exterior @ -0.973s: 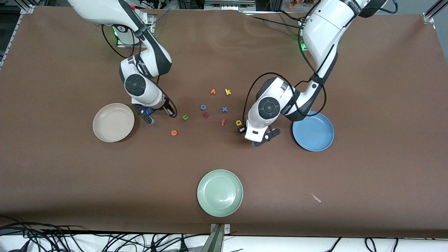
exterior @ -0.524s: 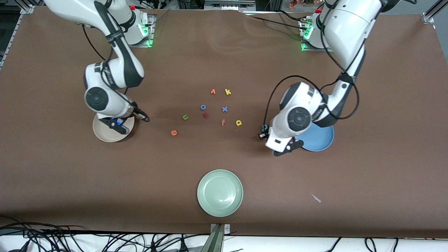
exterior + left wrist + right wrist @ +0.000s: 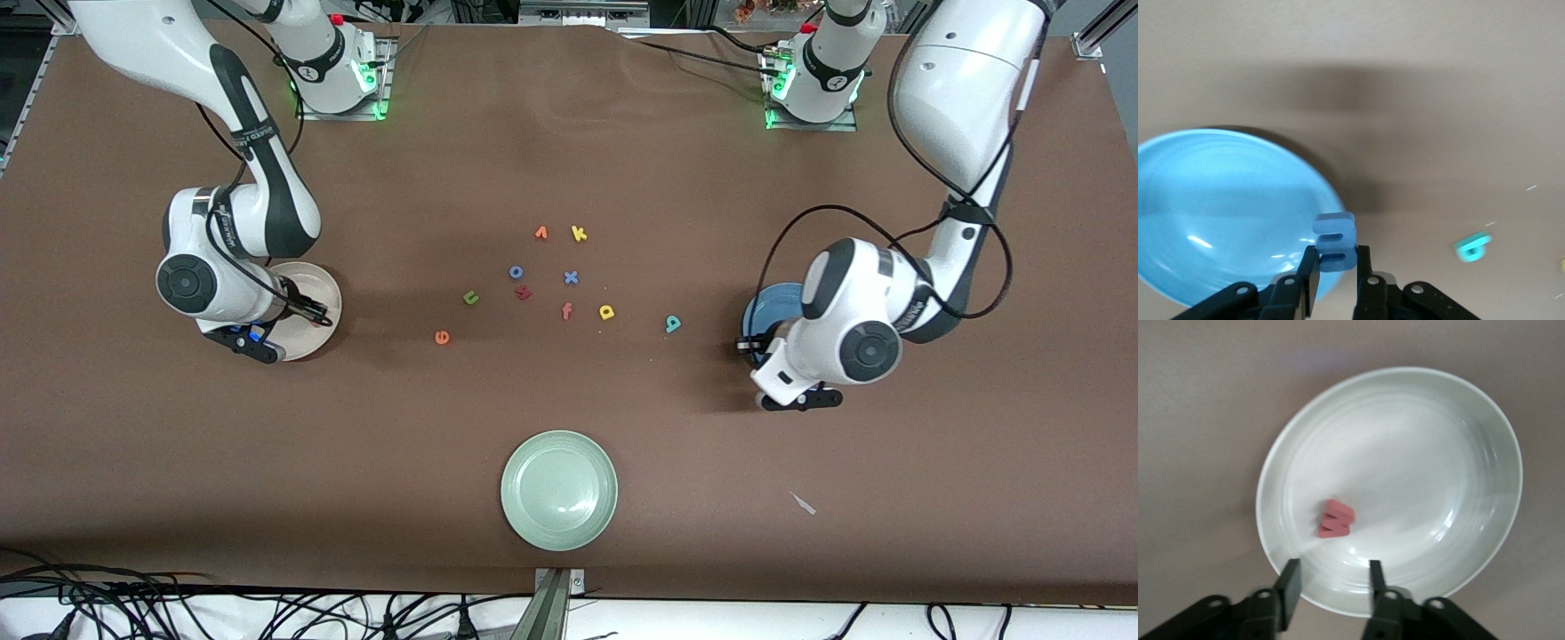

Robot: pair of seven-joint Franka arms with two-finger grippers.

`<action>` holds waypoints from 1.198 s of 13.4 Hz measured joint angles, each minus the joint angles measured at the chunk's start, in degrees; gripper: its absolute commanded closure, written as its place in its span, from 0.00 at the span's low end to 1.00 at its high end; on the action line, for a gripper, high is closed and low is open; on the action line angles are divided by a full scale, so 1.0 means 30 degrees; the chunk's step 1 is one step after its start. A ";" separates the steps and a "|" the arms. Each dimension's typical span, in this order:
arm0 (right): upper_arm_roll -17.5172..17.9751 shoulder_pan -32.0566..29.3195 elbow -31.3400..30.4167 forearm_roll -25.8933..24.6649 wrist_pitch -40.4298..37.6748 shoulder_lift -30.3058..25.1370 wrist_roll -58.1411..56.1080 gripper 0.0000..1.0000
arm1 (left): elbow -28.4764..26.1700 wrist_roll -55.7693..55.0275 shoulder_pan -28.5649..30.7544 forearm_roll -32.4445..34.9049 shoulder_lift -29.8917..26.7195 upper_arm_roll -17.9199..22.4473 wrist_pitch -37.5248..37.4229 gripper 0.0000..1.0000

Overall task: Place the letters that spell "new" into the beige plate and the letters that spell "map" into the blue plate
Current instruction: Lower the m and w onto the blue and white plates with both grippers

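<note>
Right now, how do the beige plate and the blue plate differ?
The beige plate has the salmon-red "n" lying in it; the blue plate is empty. The right gripper over the beige plate is open, while the left gripper over the blue plate's rim pinches the blue "m". Both are round and shallow.

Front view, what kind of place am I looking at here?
Most likely a robotics lab bench set up for a sorting exercise. Two robot arms are bolted along one edge of a brown-covered table, small foam letters such as the yellow k lie scattered mid-table, and loose cables trail along the edge nearest the camera.
</note>
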 measured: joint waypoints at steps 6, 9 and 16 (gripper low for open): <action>0.1051 0.0598 0.2180 0.0503 -0.0933 0.0033 0.0707 0.00 | -0.1739 0.2038 0.0927 0.0000 -0.0012 -0.0106 -0.0118 0.00; 0.1651 0.1703 0.2290 0.0714 -0.0668 0.0090 0.2134 0.00 | -0.1777 0.2050 0.0924 0.0000 -0.0241 -0.0245 -0.0117 0.00; 0.1717 0.3986 0.2289 0.1020 0.3048 0.1683 0.2822 0.00 | -0.1736 0.2045 -0.0357 0.1071 -0.0834 -0.2598 0.0591 0.00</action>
